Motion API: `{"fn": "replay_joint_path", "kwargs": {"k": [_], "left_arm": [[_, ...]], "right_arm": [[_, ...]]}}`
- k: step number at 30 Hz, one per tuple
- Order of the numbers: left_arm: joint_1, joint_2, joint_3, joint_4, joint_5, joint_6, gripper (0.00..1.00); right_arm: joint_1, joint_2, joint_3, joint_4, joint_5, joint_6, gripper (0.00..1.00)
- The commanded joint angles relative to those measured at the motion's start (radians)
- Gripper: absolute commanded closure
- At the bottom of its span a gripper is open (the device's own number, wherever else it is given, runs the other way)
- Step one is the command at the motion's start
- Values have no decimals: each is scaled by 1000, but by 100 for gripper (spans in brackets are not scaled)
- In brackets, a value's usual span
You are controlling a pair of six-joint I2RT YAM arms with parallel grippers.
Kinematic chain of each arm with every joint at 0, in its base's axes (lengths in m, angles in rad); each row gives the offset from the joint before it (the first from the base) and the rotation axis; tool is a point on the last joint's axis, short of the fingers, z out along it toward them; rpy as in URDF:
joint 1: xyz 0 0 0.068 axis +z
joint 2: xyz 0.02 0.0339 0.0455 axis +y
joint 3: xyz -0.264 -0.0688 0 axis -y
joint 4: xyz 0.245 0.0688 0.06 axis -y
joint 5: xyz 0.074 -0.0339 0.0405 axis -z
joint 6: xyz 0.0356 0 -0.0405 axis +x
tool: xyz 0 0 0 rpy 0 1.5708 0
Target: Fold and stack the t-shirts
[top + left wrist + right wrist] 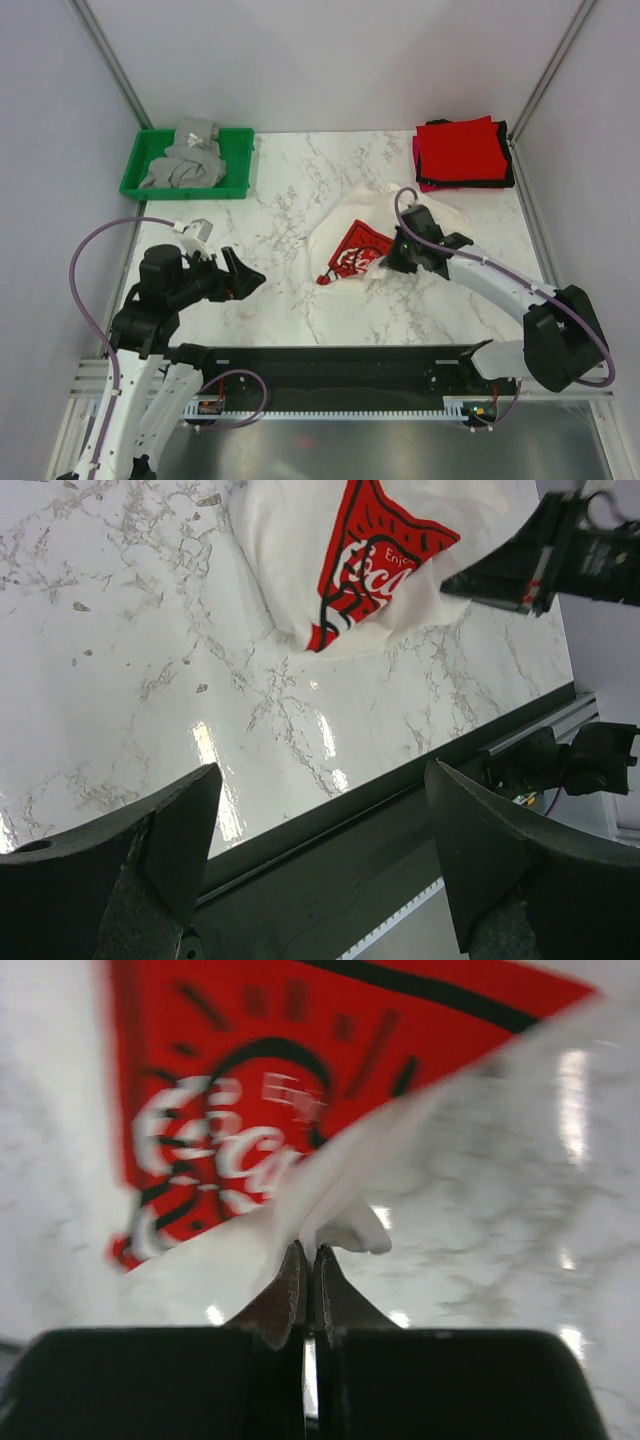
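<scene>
Pinching one white t-shirt (345, 225), right claw (308, 1258)

Holds the left arm (150, 300) folded low beside its base, elbow bent, with the left gripper (238, 273) aimed to the right above the bench (290, 210), jaws spread wide and bare. Stretches the right arm (500, 285) forward and to the left from its base, wrist tipped down. Pinches a raised fold of the white t-shirt (340, 1200) in the right gripper (305, 1258), fingers (285, 1300) pressed together.
</scene>
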Motion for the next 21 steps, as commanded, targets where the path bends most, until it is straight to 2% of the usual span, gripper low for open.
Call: {"fn": "replay_joint_path", "kwargs": {"k": [1, 2, 3, 6, 7, 8, 10, 16, 21], "left_arm": [[14, -5, -7, 42, 34, 27, 11], [16, -5, -5, 42, 40, 27, 11], [17, -8, -7, 44, 42, 29, 11], [17, -17, -7, 45, 46, 30, 11], [17, -20, -7, 45, 46, 29, 11], [17, -26, -7, 47, 45, 29, 11], [17, -26, -8, 47, 45, 29, 11], [17, -25, -10, 45, 45, 29, 11], [17, -15, -11, 45, 42, 27, 11]], "right_arm": [[102, -49, 362, 129, -249, 95, 100], [116, -41, 478, 119, -256, 85, 100], [131, -32, 704, 85, -209, 59, 100], [133, -53, 936, 68, -49, 39, 100], [133, -62, 1002, 68, 99, 22, 100], [133, -73, 1005, 66, 185, 22, 100], [127, -90, 982, -39, 342, 55, 100], [125, -84, 727, -138, 275, 143, 100], [125, -180, 529, -141, 313, 184, 99]]}}
